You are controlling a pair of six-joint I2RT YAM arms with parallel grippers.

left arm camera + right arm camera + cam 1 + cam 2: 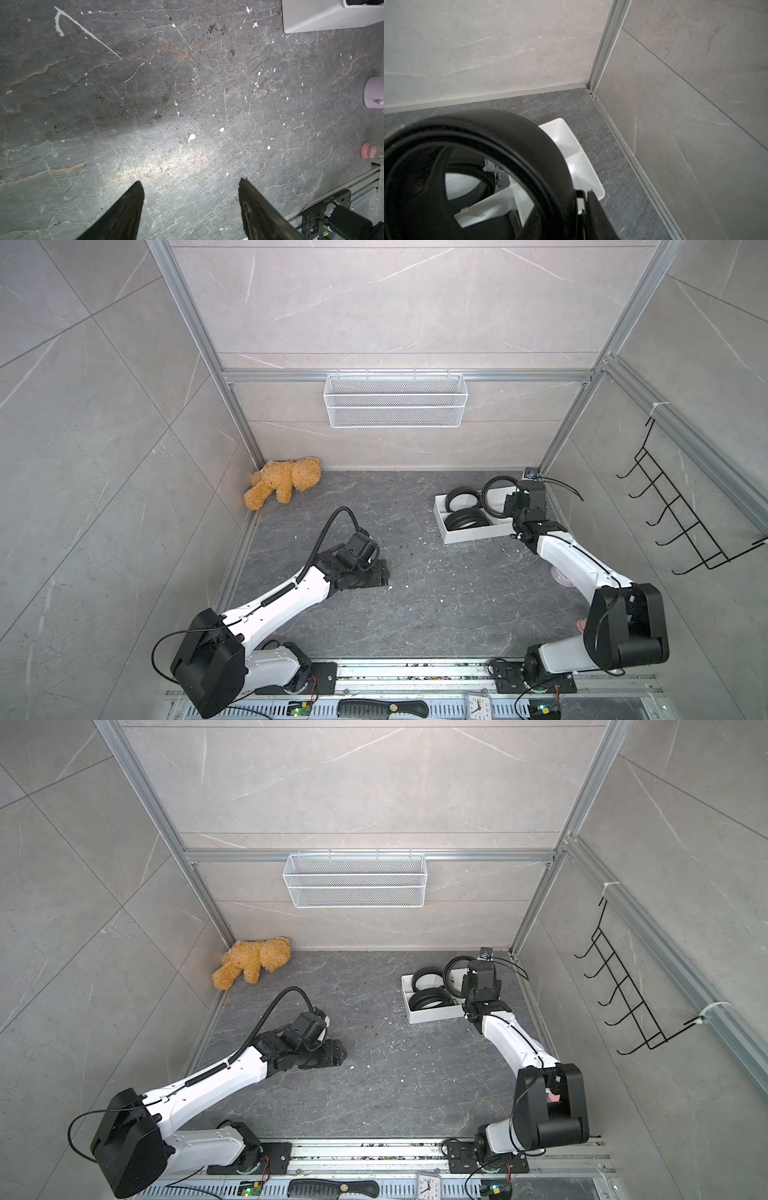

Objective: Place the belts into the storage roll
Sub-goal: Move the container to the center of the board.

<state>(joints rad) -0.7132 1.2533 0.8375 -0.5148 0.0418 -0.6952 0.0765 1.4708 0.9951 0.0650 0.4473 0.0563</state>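
Observation:
The storage roll (473,536) (432,1016) is a white divided tray at the back right of the dark floor. One coiled black belt (461,489) lies in its far left compartment. A second belt (467,524) lies in the near left one. My right gripper (510,506) (577,200) hangs over the tray's right half, shut on a third coiled belt (484,497) (529,145). That ring stands upright above the compartments. My left gripper (384,572) (191,182) hovers low over bare floor at centre left. It is open with nothing between its fingers.
A tan teddy bear (282,485) lies in the back left corner. A white wire basket (395,400) hangs on the back wall and a black hook rack (681,510) on the right wall. A lilac cup (374,95) and a pink object (367,150) stand under the right arm.

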